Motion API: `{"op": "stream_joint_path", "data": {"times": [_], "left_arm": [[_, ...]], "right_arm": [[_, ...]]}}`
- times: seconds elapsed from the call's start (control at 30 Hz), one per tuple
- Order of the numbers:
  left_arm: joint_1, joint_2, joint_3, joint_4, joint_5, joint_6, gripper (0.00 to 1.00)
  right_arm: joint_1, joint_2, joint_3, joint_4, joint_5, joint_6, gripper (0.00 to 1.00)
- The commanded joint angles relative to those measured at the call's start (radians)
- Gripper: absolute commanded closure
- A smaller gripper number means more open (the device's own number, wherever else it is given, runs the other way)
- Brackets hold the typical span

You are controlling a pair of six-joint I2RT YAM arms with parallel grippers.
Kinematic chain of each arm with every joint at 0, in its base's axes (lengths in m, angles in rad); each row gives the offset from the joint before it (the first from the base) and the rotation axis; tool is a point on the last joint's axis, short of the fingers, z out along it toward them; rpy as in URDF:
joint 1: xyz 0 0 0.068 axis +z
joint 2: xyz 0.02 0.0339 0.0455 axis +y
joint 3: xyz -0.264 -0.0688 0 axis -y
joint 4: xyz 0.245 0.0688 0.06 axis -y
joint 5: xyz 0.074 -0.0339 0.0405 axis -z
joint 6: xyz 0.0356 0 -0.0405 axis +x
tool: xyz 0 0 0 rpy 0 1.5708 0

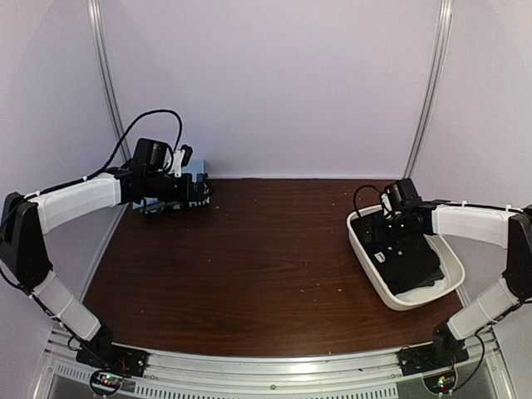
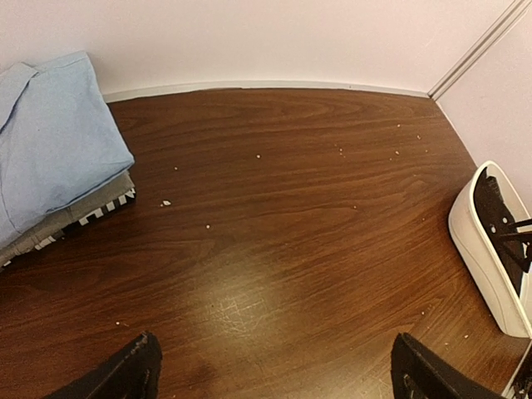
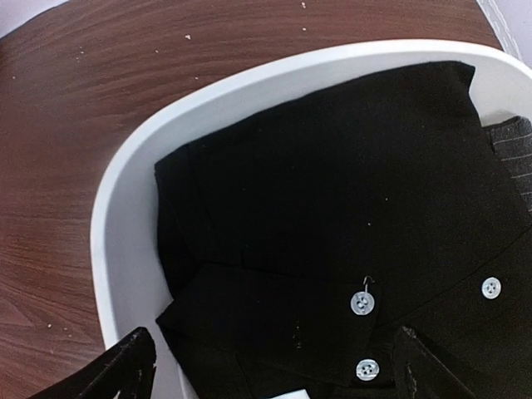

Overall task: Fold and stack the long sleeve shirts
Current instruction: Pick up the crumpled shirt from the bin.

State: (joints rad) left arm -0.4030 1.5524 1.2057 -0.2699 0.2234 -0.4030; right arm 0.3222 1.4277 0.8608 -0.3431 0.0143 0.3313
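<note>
A plain black long sleeve shirt [image 3: 332, 191] with small white buttons lies folded on top in a white basket [image 3: 125, 208] at the table's right. A dark shirt with a fine pale pattern [image 3: 511, 158] peeks out from under its right edge. My right gripper [image 3: 274, 370] is open just above the black shirt, fingers either side of its button placket, holding nothing. In the top view the right gripper [image 1: 384, 237] hangs over the basket's far end and the shirt [image 1: 411, 262]. My left gripper [image 2: 278, 374] is open and empty over bare table at the back left [image 1: 202, 191].
A folded stack with a light blue shirt [image 2: 50, 141] on top and a black-and-white striped cloth [image 2: 104, 209] under it sits at the back left corner [image 1: 199, 174]. The basket [image 2: 486, 249] shows at the right of the left wrist view. Pale walls close the back and sides.
</note>
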Motion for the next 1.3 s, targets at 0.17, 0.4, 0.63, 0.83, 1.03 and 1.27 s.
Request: {"op": "stream_joint_path", "data": {"times": [0.17, 0.4, 0.63, 0.83, 1.03, 1.27], "left_arm": [[-0.002, -0.032, -0.007, 0.023, 0.025, -0.005, 0.02], [-0.002, -0.044, -0.021, 0.024, 0.021, -0.017, 0.02], [-0.002, -0.046, -0.003, 0.018, 0.012, -0.017, 0.02], [-0.002, -0.047, -0.001, 0.015, 0.009, -0.02, 0.02], [-0.003, -0.058, 0.002, 0.02, -0.009, -0.024, 0.02], [-0.002, -0.064, 0.002, 0.026, -0.011, -0.023, 0.02]], "right_arm": [[0.008, 0.099, -0.017, 0.054, 0.118, 0.057, 0.0], [0.008, 0.19, -0.023, 0.076, 0.122, 0.079, 0.1], [0.006, 0.159, -0.011, 0.072, 0.116, 0.09, 0.39], [0.006, 0.1, 0.034, 0.025, 0.14, 0.079, 0.69], [0.006, 0.039, 0.075, -0.005, 0.147, 0.07, 0.9], [0.006, -0.042, 0.113, -0.028, 0.14, 0.065, 1.0]]}}
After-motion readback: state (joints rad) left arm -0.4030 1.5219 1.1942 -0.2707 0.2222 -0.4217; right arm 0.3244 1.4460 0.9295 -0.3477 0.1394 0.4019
